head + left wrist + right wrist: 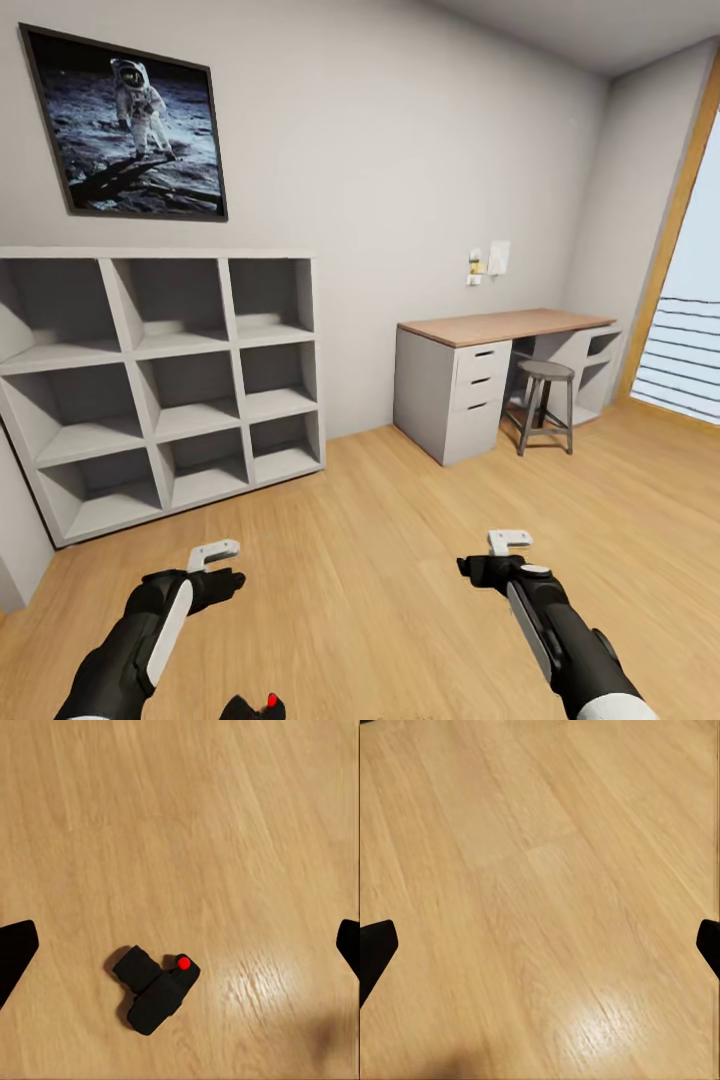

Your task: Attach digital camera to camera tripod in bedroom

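Floor [400, 540]: light wood planking, level and glossy, with a soft glare patch showing in both wrist views. Walls are plain pale grey-white; a framed astronaut photograph [128, 125] hangs high on the far wall above a white cubby shelf unit [160, 385] of three rows by three columns, all compartments vacant, standing on the floor against that wall. To the right along the same wall stands a white desk [500, 375] with a wood top and three drawers, and a round grey stool [545, 405] sits partly tucked into its knee space. A wood-framed window or door opening [685, 300] with horizontal rails closes the right side. Open floor runs between the shelf unit, the desk and the arms. The digital camera [155, 988] lies on the floor near the robot, just beside the left forearm in the head view, where its red button shows at the lower frame edge; in the left wrist view it reads as a small black body with a blocky projecting lens and a bright red round button on top, lying well apart from both fingertips. Left gripper [222, 572] and right gripper [500, 555] hang above the floor, jaws spread wide, holding nothing.
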Motion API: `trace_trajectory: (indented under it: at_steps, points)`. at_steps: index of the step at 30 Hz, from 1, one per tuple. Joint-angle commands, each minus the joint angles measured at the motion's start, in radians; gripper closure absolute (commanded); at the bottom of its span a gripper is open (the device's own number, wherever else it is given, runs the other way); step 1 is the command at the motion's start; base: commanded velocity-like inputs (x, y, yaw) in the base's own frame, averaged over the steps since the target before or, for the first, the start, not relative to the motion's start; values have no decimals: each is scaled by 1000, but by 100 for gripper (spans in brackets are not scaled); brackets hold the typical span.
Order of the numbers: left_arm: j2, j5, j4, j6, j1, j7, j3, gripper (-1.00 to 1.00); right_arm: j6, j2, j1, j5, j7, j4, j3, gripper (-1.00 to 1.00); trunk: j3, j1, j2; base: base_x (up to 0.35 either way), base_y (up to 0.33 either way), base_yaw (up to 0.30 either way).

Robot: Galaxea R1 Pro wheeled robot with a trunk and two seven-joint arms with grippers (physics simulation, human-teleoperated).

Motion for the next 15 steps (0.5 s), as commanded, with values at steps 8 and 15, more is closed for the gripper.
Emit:
trace_trajectory:
  at_steps: [8, 15]
  points:
    - [-2, 16, -178, 67, 0, 1, -80, -100, 282, 3, 0, 6, -31, -346, -1, -100, -26, 31, -57, 0, 0, 0]
    - [-16, 25, -262, 120, 0, -1, -99, -100, 382, 6, 0, -1, -43, -431, -1, -100, -48, 57, -106, 0, 0, 0]
